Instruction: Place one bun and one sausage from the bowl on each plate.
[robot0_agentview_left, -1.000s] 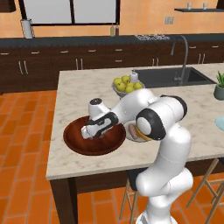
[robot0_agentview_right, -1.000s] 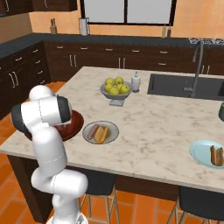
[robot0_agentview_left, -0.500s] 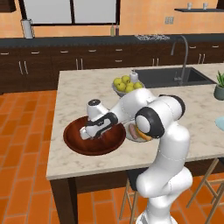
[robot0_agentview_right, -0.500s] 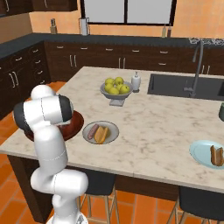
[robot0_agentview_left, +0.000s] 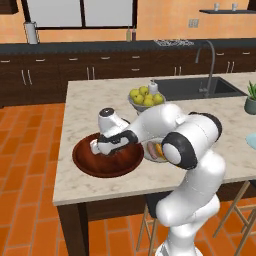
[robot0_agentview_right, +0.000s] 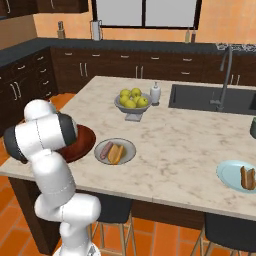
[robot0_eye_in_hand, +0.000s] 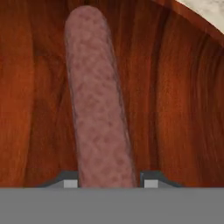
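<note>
Pincer (robot0_agentview_left: 95, 146) low inside wooden bowl (robot0_agentview_left: 107, 167), bowl rim all round it. Sausage (robot0_eye_in_hand: 98, 105) runs between fingertips (robot0_eye_in_hand: 151, 181), wood floor bare either side. Grey plate (robot0_agentview_right: 127, 144) with bun and sausage just beside bowl. Fruit bowl (robot0_agentview_right: 132, 102) and soap bottle (robot0_agentview_right: 155, 93) further back. Wide bare counter (robot0_agentview_right: 185, 135) toward blue plate (robot0_agentview_right: 227, 175).

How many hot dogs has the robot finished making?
One looks done: the blue plate holds a sausage in a bun. The grey plate has a sausage beside a bun. The gripper is at the last sausage in the wooden bowl; that one's left.
</note>
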